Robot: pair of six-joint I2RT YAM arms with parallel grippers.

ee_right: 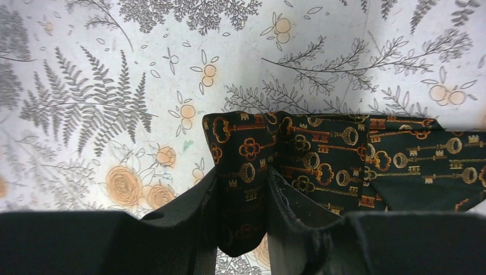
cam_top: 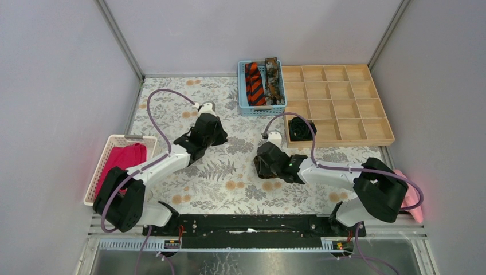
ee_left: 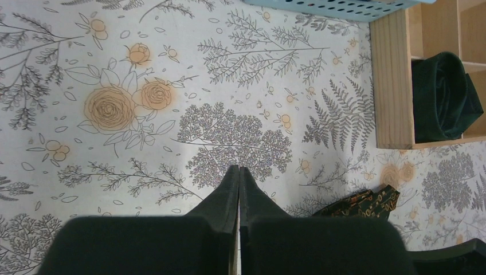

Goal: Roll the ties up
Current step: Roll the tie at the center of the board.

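**Condition.** The right fingers pinch a fold of the key-print tie, a dark bundle with gold keys. It lies near the middle of the worktop, just near of the wooden tray. We cannot tell whether the bundle rests on the worktop or hangs just above it. The left fingers are pressed together on nothing and hover to the left of the bundle. A black coil sits in the near left compartment of the tray. The striped tie and the mottled tie lie unrolled in the blue basket at the far edge.

**Hazards, as we judge them.**

1. Unwinding. The pinch appears to take only some layers at one end, and the rest of the bundle looks loosely gathered. A fast lift or swing may let the free layers slide out and open the roll.
2. Snagging on the tray. The tray's near wall stands between the bundle and the compartments. A low approach may catch the fabric on that wall and drag it open.
3. Wrong compartment. A release over the near left compartment would land the bundle on the black coil.
4. Arm contact. The left fingers hang close by, so a leftward sweep of the right arm risks contact.
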